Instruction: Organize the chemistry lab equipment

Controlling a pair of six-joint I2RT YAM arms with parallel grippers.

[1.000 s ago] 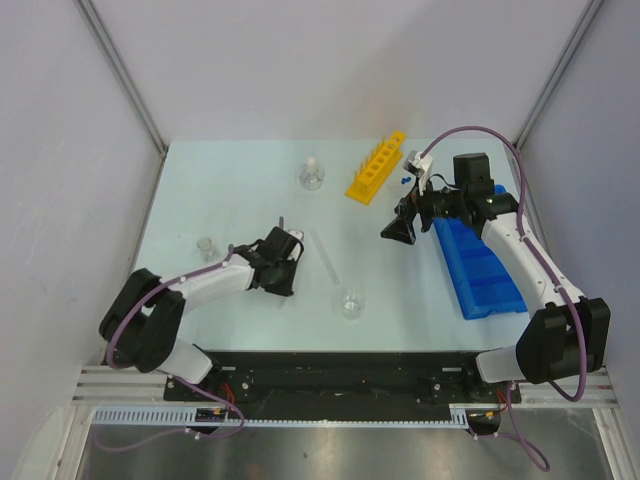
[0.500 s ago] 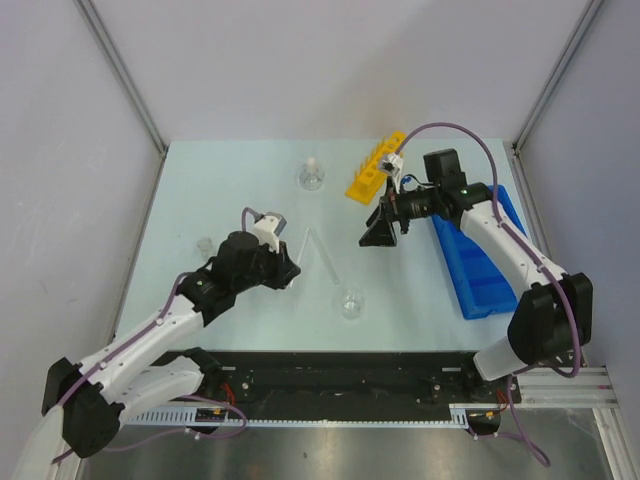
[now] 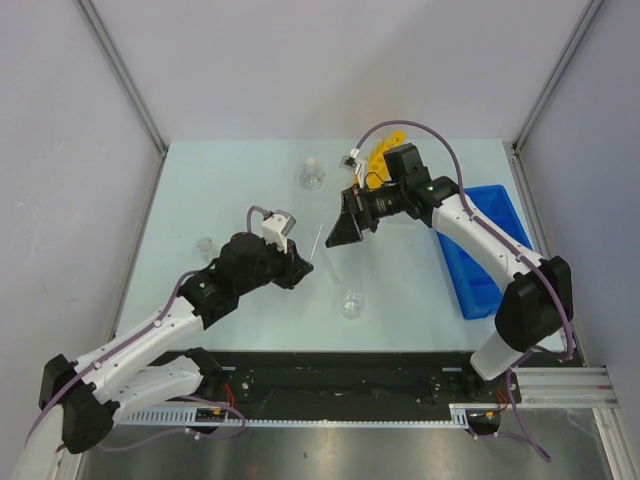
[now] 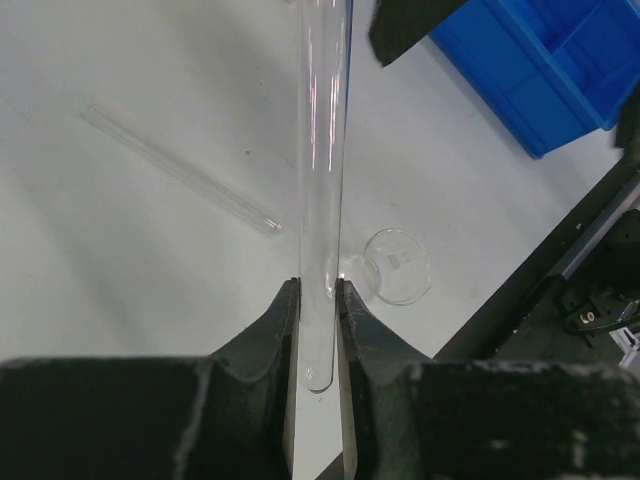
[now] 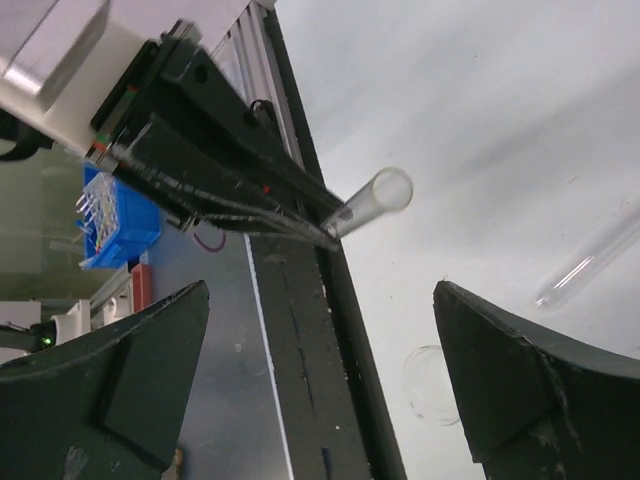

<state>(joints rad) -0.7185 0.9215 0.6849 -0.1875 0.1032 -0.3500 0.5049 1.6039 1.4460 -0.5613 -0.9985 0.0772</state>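
Note:
My left gripper (image 3: pixel 300 262) (image 4: pixel 318 285) is shut on a thin clear tube (image 4: pixel 322 180) near its rounded bottom. The tube points up and away towards my right gripper (image 3: pixel 338 228), and its open end shows in the right wrist view (image 5: pixel 378 198). My right gripper (image 5: pixel 320 300) is open wide and empty, just beyond that tube end. A second clear tube (image 4: pixel 180 170) (image 3: pixel 332 268) lies on the table. The yellow holed rack (image 3: pixel 384 155) is partly hidden behind the right arm. The blue bin (image 3: pixel 480 250) is at the right.
A small flask with a white stopper (image 3: pixel 311 177) stands at the back. A small clear beaker (image 3: pixel 207 247) is at the left. Another clear beaker (image 3: pixel 351 303) (image 4: pixel 397 265) stands near the front, close under the held tube.
My left gripper has lifted one tube off the table and swung right. My right gripper has moved left, from beside the rack and bin to the tube's open end.

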